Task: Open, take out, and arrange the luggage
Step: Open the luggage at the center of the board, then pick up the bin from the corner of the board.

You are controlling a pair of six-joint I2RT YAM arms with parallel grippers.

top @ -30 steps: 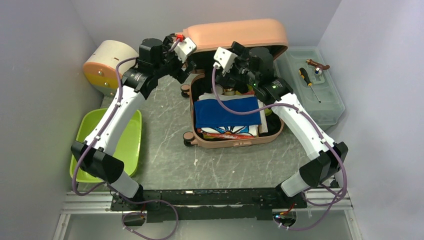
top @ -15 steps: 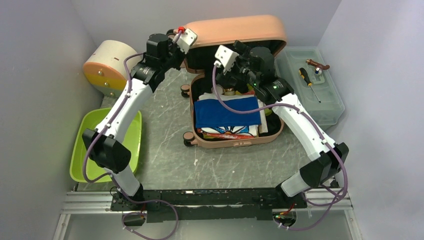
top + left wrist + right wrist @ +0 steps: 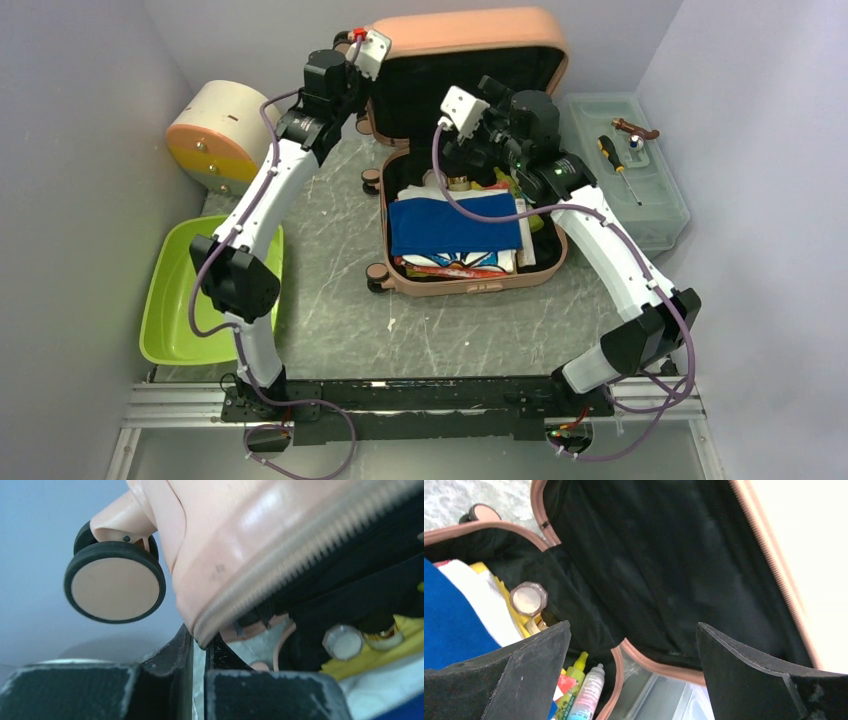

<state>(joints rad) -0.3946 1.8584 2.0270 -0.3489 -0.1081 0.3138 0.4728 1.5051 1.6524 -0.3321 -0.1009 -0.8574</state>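
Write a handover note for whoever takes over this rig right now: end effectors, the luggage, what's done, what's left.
Left end effector: shut on the zipper rim of the lid, beside a wheel.
Right end effector: open, empty, above the back of the packed half.
The luggage: table centre, lid raised, black lining showing.
Done: opened.
Left: take out the blue cloth and the items around it, then arrange them.

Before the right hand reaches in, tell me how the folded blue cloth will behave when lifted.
The blue cloth is folded fabric, so it will probably sag and unfold. It looks light for its size. Lying on a printed item in the luggage, it may drag that along.
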